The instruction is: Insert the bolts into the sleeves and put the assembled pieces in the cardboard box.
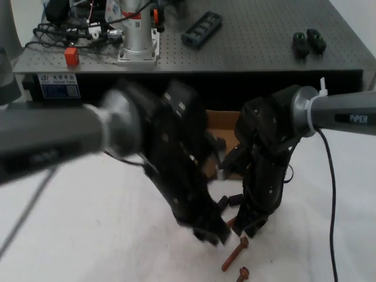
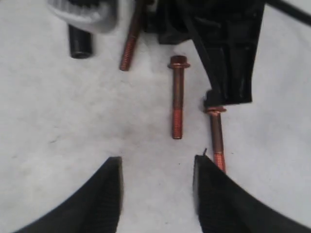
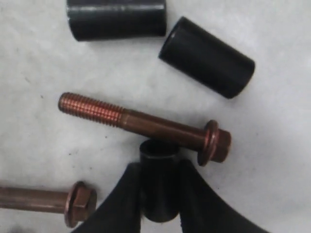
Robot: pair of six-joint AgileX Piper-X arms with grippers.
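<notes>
The cardboard box (image 1: 222,121) sits on the bench (image 1: 88,235) behind both arms. The right end effector (image 3: 159,167) clamps one sleeve (image 3: 158,194) between its fingers. A bolt (image 3: 146,124) lies just beyond that sleeve, and two loose sleeves (image 3: 206,56) lie beyond the bolt, near each other. The left end effector (image 2: 156,189) hangs over the bench, jaws apart, with a second bolt (image 2: 177,99) ahead of the gap.

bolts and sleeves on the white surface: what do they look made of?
Bolts: metal, probably copper-plated or copper-coloured steel; reddish-brown sheen, bright glints on shank and cut threads. Sleeves: smooth black tubes with a dull gloss and soft highlights; blackened steel or plastic, the look leaves it open.
</notes>
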